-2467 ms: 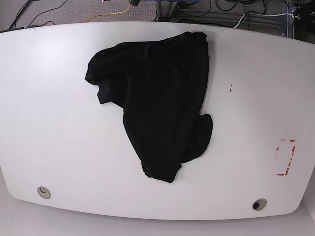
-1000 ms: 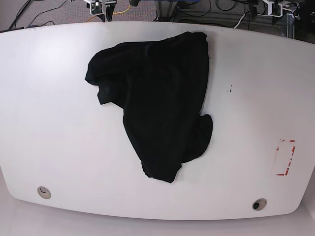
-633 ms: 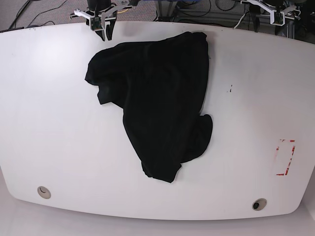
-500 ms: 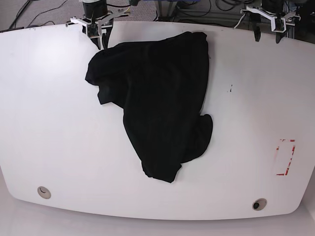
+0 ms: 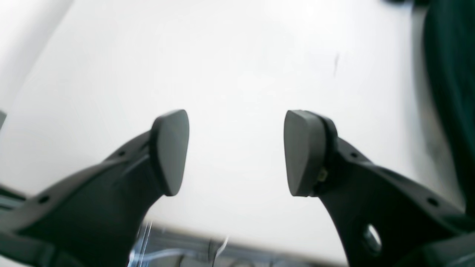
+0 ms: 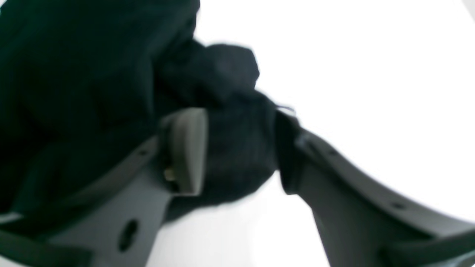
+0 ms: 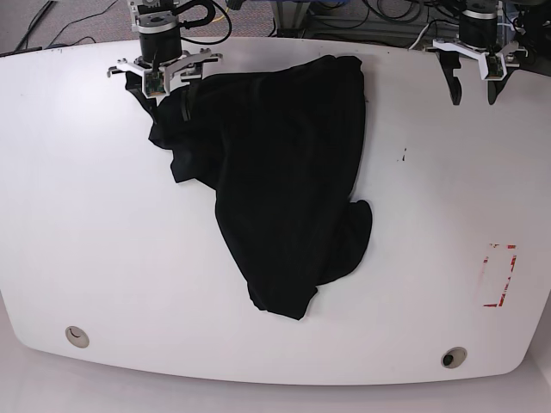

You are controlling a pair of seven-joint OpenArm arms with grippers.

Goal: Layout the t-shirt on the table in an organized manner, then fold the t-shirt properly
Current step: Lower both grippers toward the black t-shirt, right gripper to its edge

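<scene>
I see the crumpled black cloth t-shirt [image 7: 275,172] lying mid-table on the large white smooth tabletop [image 7: 86,215], running from near centre to the far edge. At far left, my right gripper [image 7: 164,93] has its jaws parted astride the shirt's far-left bunch, fingers [image 6: 185,148] not visibly pinching. At far right, my left gripper [image 7: 473,86] stands wide apart over bare table, empty.

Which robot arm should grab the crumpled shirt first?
The right arm. Its tool already straddles a bunched edge of the black t-shirt, fingers apart. The left tool hangs open over bare table, off the shirt.
</scene>
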